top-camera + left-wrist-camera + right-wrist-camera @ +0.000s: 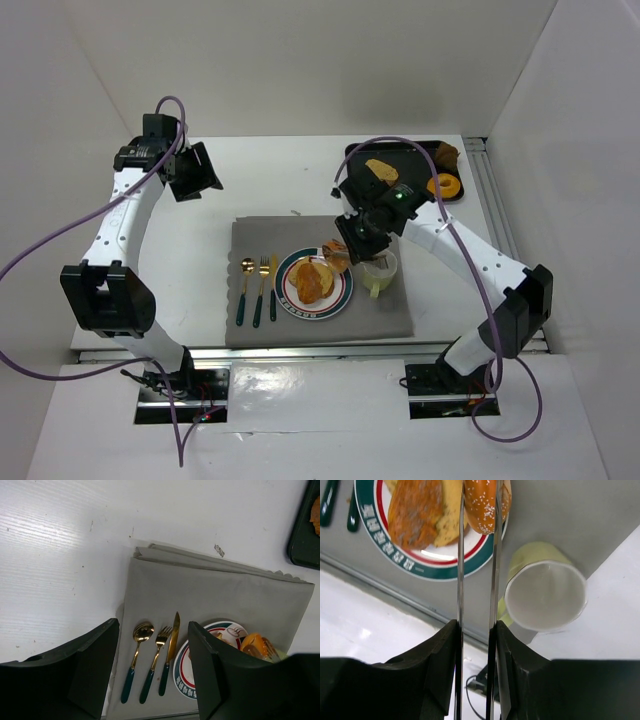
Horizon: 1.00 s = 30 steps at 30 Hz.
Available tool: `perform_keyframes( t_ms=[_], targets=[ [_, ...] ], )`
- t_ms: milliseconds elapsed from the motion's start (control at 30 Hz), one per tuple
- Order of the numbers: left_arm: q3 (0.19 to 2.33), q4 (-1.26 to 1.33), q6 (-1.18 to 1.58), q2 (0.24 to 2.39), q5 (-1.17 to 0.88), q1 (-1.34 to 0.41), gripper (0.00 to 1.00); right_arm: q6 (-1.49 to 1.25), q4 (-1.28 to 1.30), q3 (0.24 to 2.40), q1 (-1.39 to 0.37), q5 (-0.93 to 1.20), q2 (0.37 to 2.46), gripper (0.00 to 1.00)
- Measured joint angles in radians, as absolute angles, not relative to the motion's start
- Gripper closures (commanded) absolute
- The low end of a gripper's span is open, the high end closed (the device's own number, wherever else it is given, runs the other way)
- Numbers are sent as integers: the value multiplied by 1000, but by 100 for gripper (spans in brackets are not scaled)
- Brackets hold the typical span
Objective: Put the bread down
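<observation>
My right gripper (pixel 358 235) (pixel 476 625) is shut on metal tongs (pixel 460 580). The tongs pinch a sesame bread roll (pixel 482 505) (pixel 337 257) at the far right rim of the round plate (pixel 340 300) (pixel 395 555). I cannot tell whether the roll touches the plate. A toasted bread piece (pixel 310 282) (pixel 417 512) lies on the plate. My left gripper (pixel 195 170) (pixel 154 624) is open and empty, high over the table's left back, far from the plate. The left wrist view shows the plate (pixel 182 672) and the roll (pixel 255 642) partly hidden by its own finger.
A grey placemat (pixel 260 235) carries the plate, a spoon, fork and knife (pixel 258 290) on its left, and a yellow-green cup (pixel 380 272) (pixel 545 597) just right of the tongs. A dark tray (pixel 400 150) at the back right holds more bread (pixel 380 170) and a doughnut (pixel 445 186).
</observation>
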<state>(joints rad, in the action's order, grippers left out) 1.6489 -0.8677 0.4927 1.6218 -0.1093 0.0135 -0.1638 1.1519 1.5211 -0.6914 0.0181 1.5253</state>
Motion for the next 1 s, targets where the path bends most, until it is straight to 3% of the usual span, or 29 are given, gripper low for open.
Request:
perform_keyframes(
  t_ms=[167, 267, 300, 333, 400, 1000],
  targets=[
    [1652, -868, 493, 1624, -110, 14, 30, -168, 1172, 1495, -733, 19, 1517, 69],
    [1652, -868, 493, 1624, -111, 14, 30, -174, 1172, 1494, -749, 15, 1517, 62],
    [1652, -867, 493, 1624, -111, 14, 30, -176, 1172, 1494, -751, 15, 1517, 58],
    [1652, -868, 493, 1624, -111, 14, 30, -181, 1172, 1494, -754, 14, 1517, 48],
    [1652, -868, 493, 1624, -114, 14, 30, -187, 1174, 1494, -759, 9, 1517, 40],
    [1663, -864, 492, 1635, -130, 14, 30, -216, 1232, 1691, -812, -110, 1544, 37]
  ],
)
